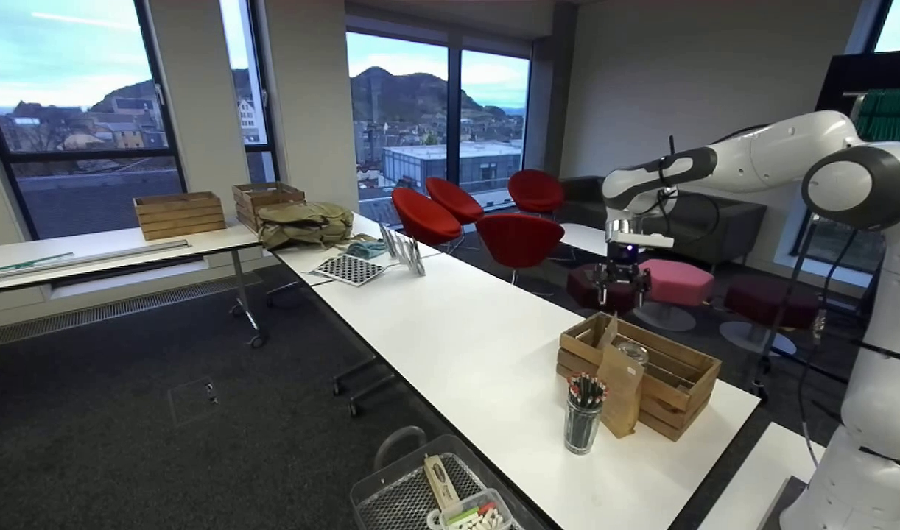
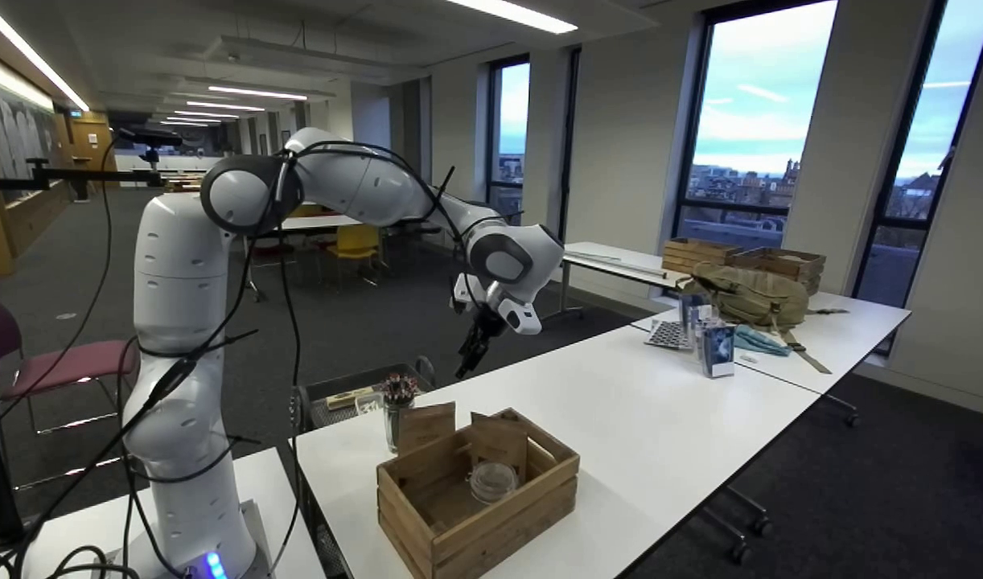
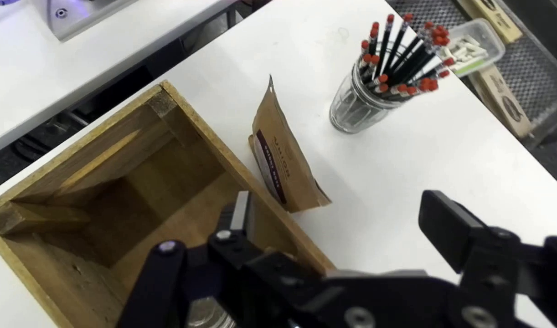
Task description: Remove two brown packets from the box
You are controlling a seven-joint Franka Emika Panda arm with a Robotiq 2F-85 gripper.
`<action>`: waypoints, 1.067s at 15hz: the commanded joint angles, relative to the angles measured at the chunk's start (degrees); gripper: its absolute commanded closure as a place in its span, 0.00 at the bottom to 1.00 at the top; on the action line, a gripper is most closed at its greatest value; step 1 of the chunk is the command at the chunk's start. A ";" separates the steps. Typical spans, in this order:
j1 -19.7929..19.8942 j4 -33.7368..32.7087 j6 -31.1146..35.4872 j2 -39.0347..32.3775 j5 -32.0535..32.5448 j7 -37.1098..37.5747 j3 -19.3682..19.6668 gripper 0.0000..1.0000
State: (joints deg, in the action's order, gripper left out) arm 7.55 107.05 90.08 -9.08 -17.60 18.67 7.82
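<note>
Resting nearest on the white table (image 2: 620,418), the slatted wooden crate (image 2: 507,523) stands open side up. Inside it sits a round, clear glass jar (image 2: 493,482). Just past the jar, also within the crate, the inner brown packet (image 2: 499,441) stands on edge, a top corner showing above the rim. Outside the crate's far long wall, the outer brown packet (image 3: 290,168) stands upright on the table just beside it; whether packet and wall touch could not be established. Its face reads UNION, with smaller lettering on a dark band. A little apart from this packet, a clear glass (image 3: 351,111) holds dark pencils (image 3: 408,64) with red ends.

Above, the gripper (image 3: 337,205) of the white robot arm (image 2: 363,181) hangs in the air, clear of both packets. Its fingers (image 3: 445,228) are spread wide; in the wrist view one appears over the crate, its partner over the table.

Past the table edge, a mesh tray (image 1: 391,497) carries a clear plastic tub (image 3: 498,45) with white pieces (image 3: 465,50) in it. Farther along lie a checkered board (image 1: 349,269) and an olive-green bag (image 1: 306,223). Two more wooden crates (image 1: 181,216) stand beyond the bag. At the back, windows (image 1: 492,81) show a dark hill (image 1: 391,96) and rooftops (image 1: 446,151).
</note>
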 commanded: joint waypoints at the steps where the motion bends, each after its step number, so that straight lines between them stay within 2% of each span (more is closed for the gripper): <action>1: 2.68 -4.65 0.75 -2.56 -4.80 4.46 2.68 0.00; 3: 3.29 -5.52 4.16 -4.09 -6.35 8.10 3.74 0.00; 7: 2.43 -3.69 16.40 -6.00 -7.52 16.72 4.26 0.00; 12: -0.12 -1.19 31.04 -8.56 -3.92 30.92 4.47 0.00; 16: -0.54 2.43 30.76 -6.95 3.08 33.57 5.00 0.00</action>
State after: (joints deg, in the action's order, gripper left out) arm 7.68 105.74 120.34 -18.94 -19.16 50.04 11.86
